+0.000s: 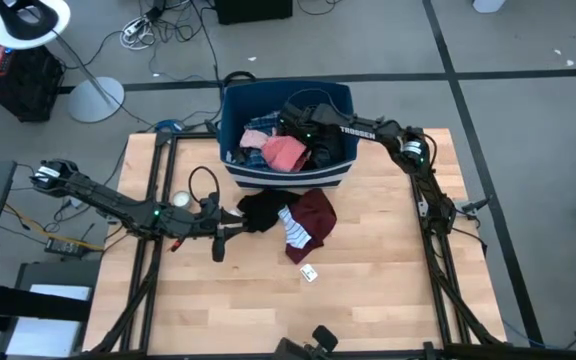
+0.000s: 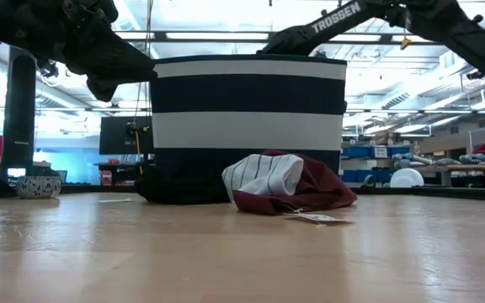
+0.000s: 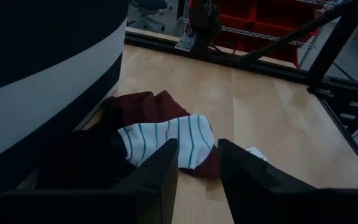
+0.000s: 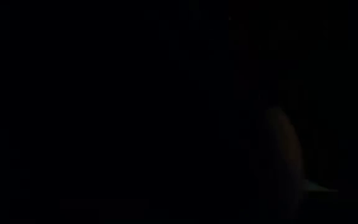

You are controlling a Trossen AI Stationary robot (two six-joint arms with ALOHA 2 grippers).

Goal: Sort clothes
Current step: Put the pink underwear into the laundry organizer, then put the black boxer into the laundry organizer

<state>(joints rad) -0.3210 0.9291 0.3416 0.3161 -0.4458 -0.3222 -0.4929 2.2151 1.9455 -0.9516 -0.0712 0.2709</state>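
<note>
A navy bin with a white band (image 1: 236, 170) stands at the table's far middle and holds plaid, salmon pink (image 1: 286, 152) and black clothes. In front of it a black garment (image 1: 261, 210), a maroon garment (image 1: 318, 212) and a white piece with teal stripes (image 1: 294, 232) lie in a heap on the table. The heap also shows in the left wrist view (image 3: 166, 140). My left gripper (image 3: 197, 165) is open and empty. It hangs above the table just left of the black garment (image 1: 234, 217). My right gripper (image 1: 296, 120) reaches down into the bin among the clothes, and its wrist view is dark.
A white paper tag (image 1: 309, 272) lies on the table in front of the heap. A small round bowl (image 1: 180, 200) sits near my left arm. Black frame rails (image 1: 158, 200) run along the table's left and right sides. Bare wood lies toward the near edge.
</note>
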